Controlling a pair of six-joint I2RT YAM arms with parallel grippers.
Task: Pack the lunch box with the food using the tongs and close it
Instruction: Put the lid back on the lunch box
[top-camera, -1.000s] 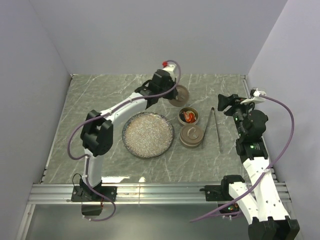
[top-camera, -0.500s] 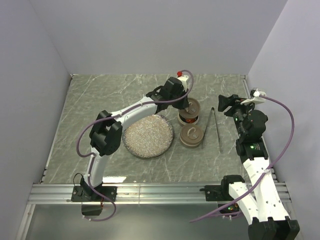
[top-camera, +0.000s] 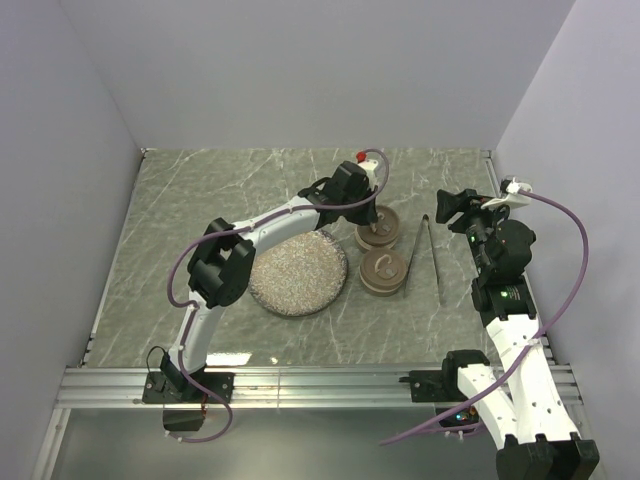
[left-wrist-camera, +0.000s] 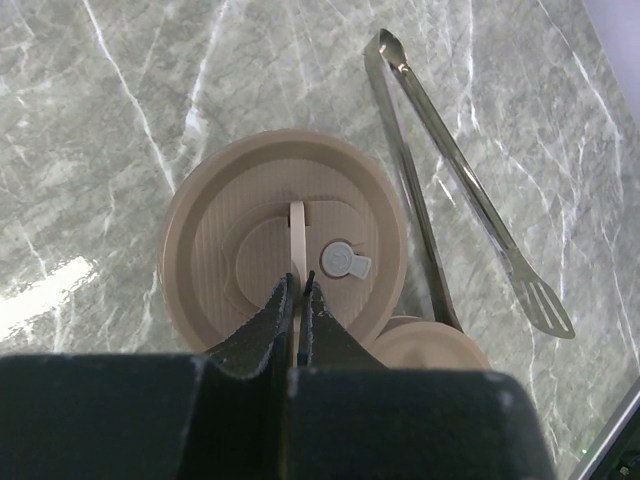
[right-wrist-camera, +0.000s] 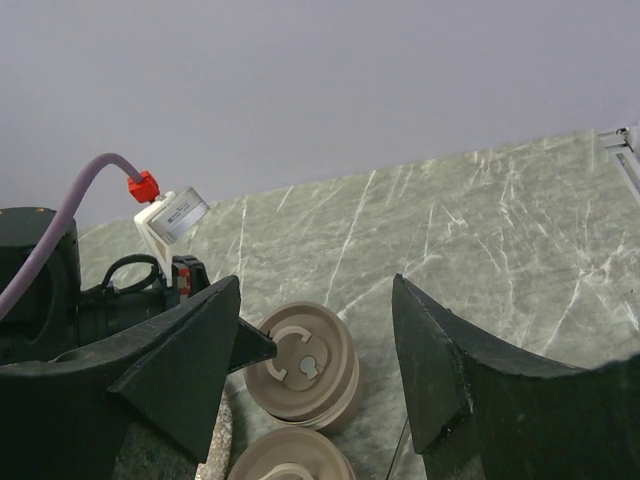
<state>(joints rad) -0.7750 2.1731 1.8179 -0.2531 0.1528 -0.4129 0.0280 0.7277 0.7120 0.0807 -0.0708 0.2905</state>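
The left tool (left-wrist-camera: 300, 284) is clamped shut on the thin upright tab (left-wrist-camera: 297, 222) at the centre of the lid (left-wrist-camera: 210, 250). That tab is the only handle the lid offers, and a pinch there should let it settle square on what it covers. Whether the lid is fully seated I cannot tell.

No food shows anywhere: the plate (top-camera: 300, 280), left of the lid, is bare, so I judge the food is already packed beneath. A second tin (top-camera: 383, 272), also lidded, sits just near-side of the lid.

The tongs (left-wrist-camera: 466, 180) lie flat on the bench (top-camera: 200, 220) right of the lid, apart from both tools — laid aside, probably because picking is done. The right tool (right-wrist-camera: 318, 330) hangs further right of the lid, jaws apart and empty, out of the left arm's way.

Nothing can be read — the grey plug (left-wrist-camera: 340, 260) beside the tab bears a mark too faint to make out.
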